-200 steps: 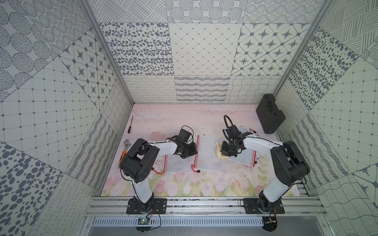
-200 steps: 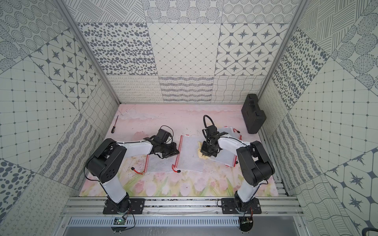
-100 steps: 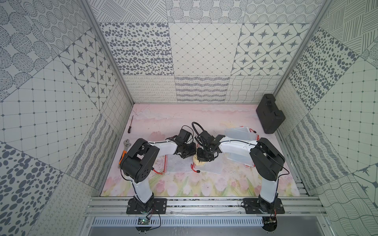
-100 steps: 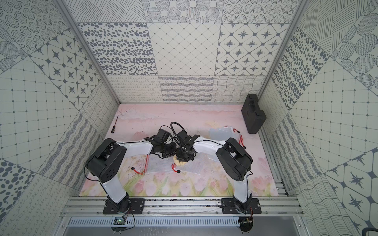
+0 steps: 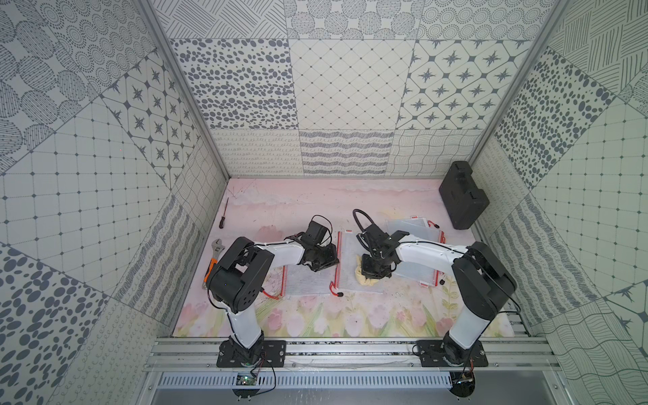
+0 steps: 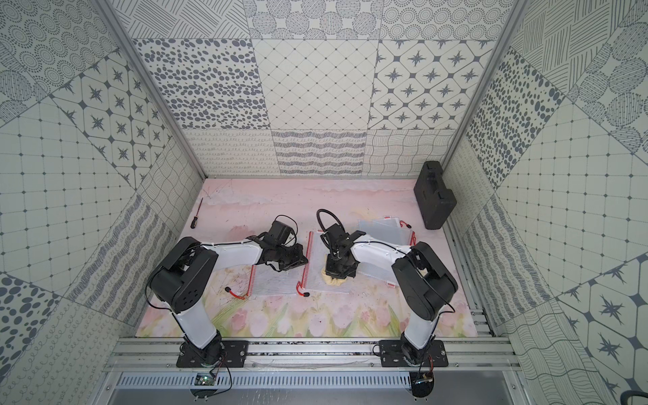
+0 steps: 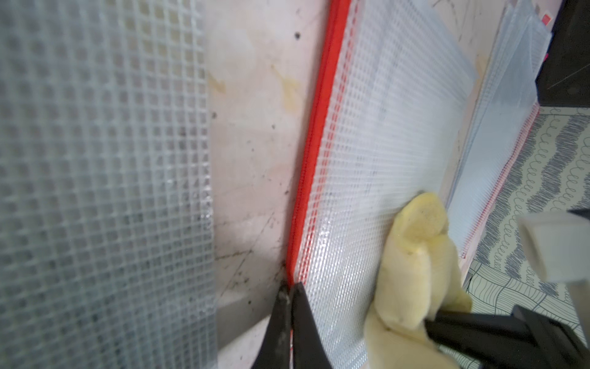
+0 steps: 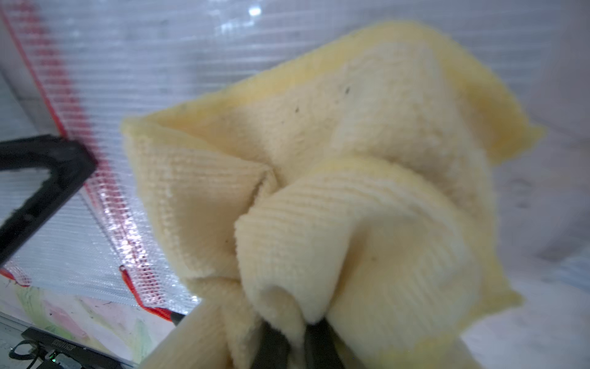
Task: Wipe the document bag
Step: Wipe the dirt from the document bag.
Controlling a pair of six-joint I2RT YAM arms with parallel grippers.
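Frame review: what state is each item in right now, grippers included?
middle bag: flat on the table, red zip edge pinched.
left gripper: shut on the middle bag's zip edge.
right gripper: shut on the yellow cloth.
yellow cloth: bunched, pressed onto the middle bag.
left bag: flat on the table.
bag stack: flat, partly under the right arm.
black case: closed.
screwdriver: lying loose.
wrench: lying loose.

One cloth (image 5: pixel 363 278), one screwdriver (image 5: pixel 224 214), one wrench (image 5: pixel 218 247), one case (image 5: pixel 463 196)

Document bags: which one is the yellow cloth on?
The middle document bag, red zipper edge at the left gripper; the right gripper holds the cloth on it.
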